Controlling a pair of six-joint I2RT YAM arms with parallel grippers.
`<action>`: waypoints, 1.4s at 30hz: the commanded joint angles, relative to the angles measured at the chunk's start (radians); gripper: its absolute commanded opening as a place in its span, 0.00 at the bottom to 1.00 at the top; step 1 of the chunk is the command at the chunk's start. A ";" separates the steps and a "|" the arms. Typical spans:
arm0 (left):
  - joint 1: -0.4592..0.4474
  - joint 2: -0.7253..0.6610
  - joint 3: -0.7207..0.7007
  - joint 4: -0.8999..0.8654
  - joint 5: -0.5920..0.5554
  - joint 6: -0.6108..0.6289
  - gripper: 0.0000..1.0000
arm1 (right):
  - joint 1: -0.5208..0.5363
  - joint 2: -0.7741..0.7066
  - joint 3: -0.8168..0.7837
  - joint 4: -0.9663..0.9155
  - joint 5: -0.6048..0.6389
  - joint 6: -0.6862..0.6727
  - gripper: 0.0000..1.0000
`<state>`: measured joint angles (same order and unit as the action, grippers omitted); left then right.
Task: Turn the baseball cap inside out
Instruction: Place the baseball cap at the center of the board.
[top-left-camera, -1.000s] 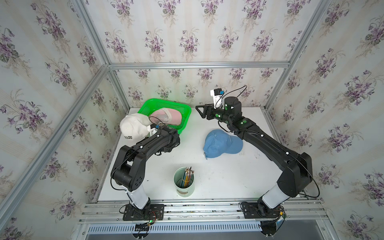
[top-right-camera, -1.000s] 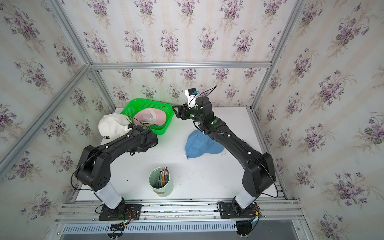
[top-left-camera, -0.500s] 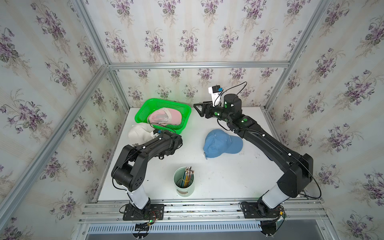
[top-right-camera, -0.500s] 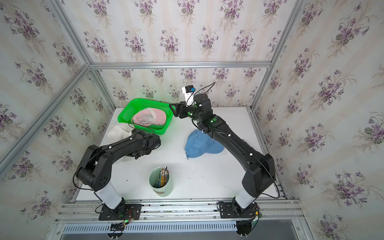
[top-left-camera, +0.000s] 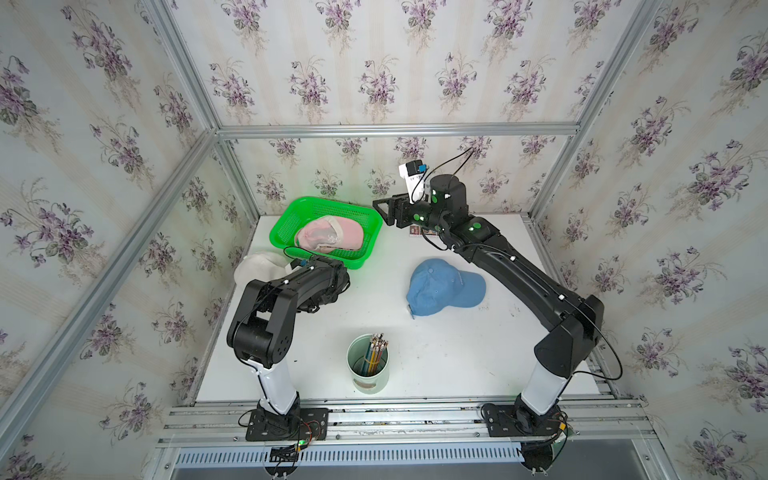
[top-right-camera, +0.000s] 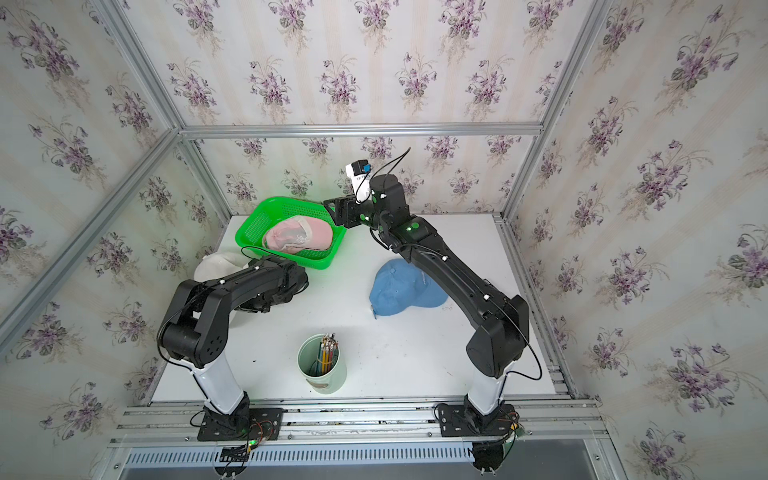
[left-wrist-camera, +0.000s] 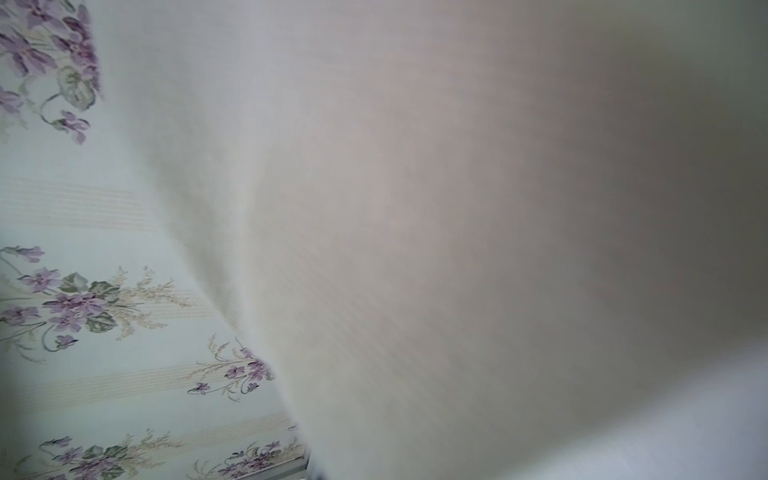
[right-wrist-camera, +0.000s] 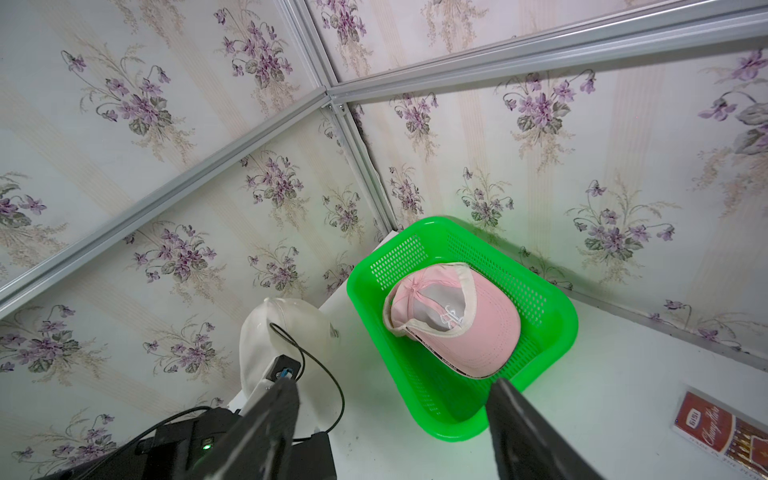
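Note:
A white baseball cap (top-left-camera: 259, 268) (top-right-camera: 214, 266) lies low at the table's left edge, partly under my left arm. Its pale cloth (left-wrist-camera: 415, 208) fills the left wrist view and hides the left jaws, which are shut on it. The right wrist view shows the same white cap (right-wrist-camera: 286, 332) beside the left wrist. My right gripper (top-left-camera: 381, 212) (top-right-camera: 332, 214) (right-wrist-camera: 395, 386) hangs open and empty above the table, just right of the green basket. A blue cap (top-left-camera: 440, 286) (top-right-camera: 399, 286) rests crown up under the right forearm.
The green basket (top-left-camera: 274, 237) (top-right-camera: 239, 239) (right-wrist-camera: 361, 291) at the back left holds a pink cap (top-left-camera: 332, 235) (top-right-camera: 299, 237) (right-wrist-camera: 465, 320) showing its lining. A cup of pencils (top-left-camera: 368, 365) (top-right-camera: 322, 365) stands near the front. A red pack (right-wrist-camera: 715, 428) lies by the back wall.
My left arm has lowered the white cap from a raised position down to the table's left edge. The right gripper has drifted slightly left toward the basket, still open.

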<state>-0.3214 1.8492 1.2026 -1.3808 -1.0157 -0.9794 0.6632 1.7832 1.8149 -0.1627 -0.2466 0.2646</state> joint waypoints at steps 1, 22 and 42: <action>0.000 0.062 0.038 -0.115 -0.069 -0.092 0.09 | 0.015 0.008 0.015 -0.023 0.009 -0.009 0.76; -0.088 0.018 0.022 0.193 0.197 0.266 0.60 | 0.018 -0.047 0.008 -0.025 0.050 -0.030 0.76; -0.047 -0.502 0.033 0.482 0.800 0.503 0.75 | 0.018 0.064 0.151 -0.127 0.157 -0.074 0.76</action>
<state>-0.4221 1.3834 1.1923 -0.9306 -0.2779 -0.5236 0.6815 1.7981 1.8923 -0.2283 -0.1650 0.2306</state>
